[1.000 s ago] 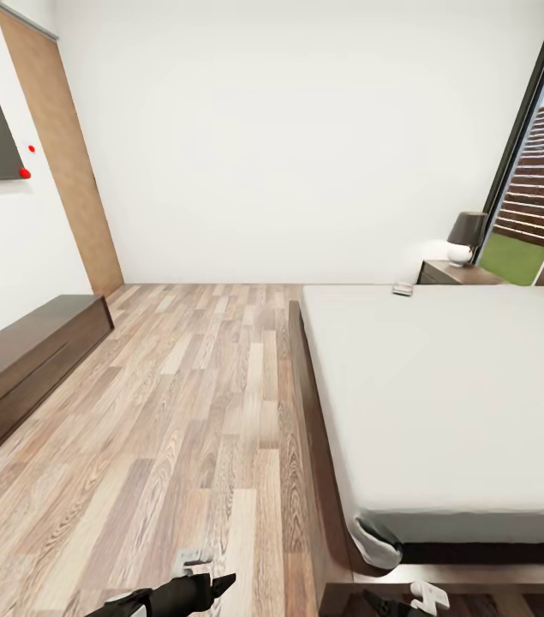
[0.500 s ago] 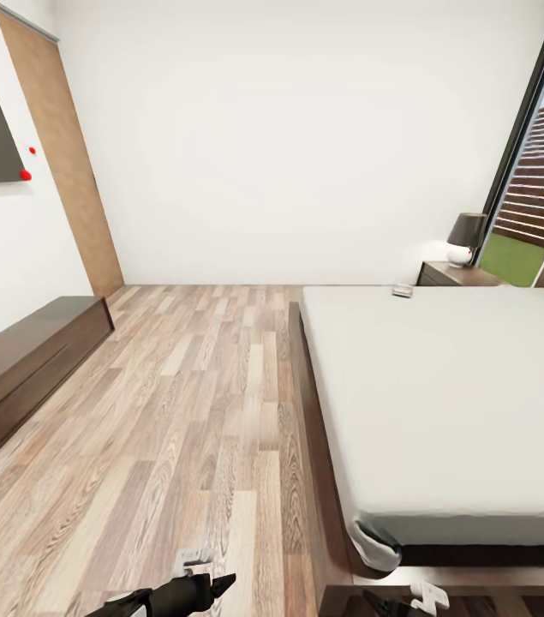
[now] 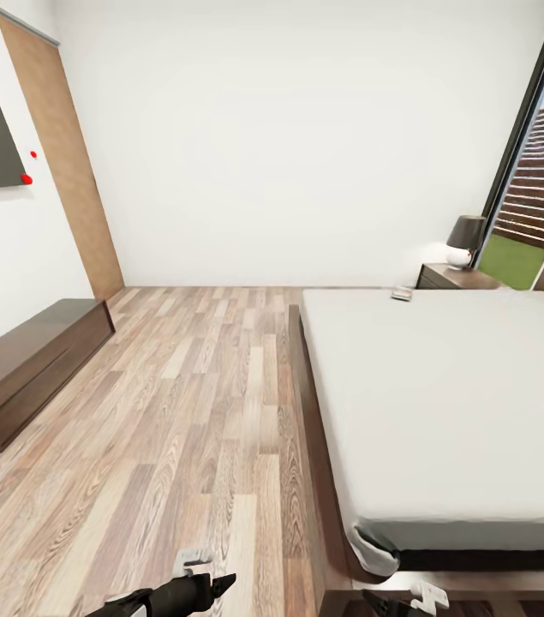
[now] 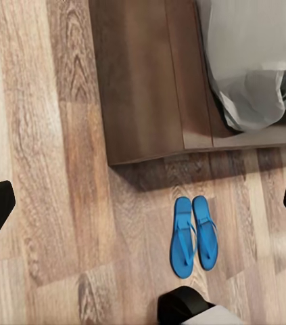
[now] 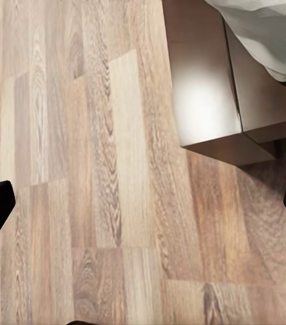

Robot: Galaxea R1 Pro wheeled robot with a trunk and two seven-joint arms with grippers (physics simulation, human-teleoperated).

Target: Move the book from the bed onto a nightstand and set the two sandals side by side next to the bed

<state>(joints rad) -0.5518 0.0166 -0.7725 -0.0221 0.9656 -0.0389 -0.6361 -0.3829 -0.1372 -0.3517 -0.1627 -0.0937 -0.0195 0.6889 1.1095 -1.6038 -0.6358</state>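
left gripper [image 4: 143,203] fingers spread wide, empty | right gripper [image 5: 143,203] likewise wide, over bare floor [image 5: 82,135] | left wrist view: two sandals [image 4: 193,235] side by side between the fingertips, near bed [image 4: 149,81] corner | head view: book [image 3: 403,292] on far mattress edge beside nightstand [image 3: 451,276]

Premises: a home bedroom. Evidence: large low bed [image 3: 443,403] with off-white mattress and dark wood frame; nightstand [image 3: 453,278] at its head carrying a shaded lamp [image 3: 464,240]; wood-plank floor [image 3: 186,411]; white walls; plain brown door [image 3: 66,163]; long low bench [image 3: 27,364]; tall window [image 3: 535,197] onto lawn; blue sandals [image 4: 194,235] beside the bed frame.
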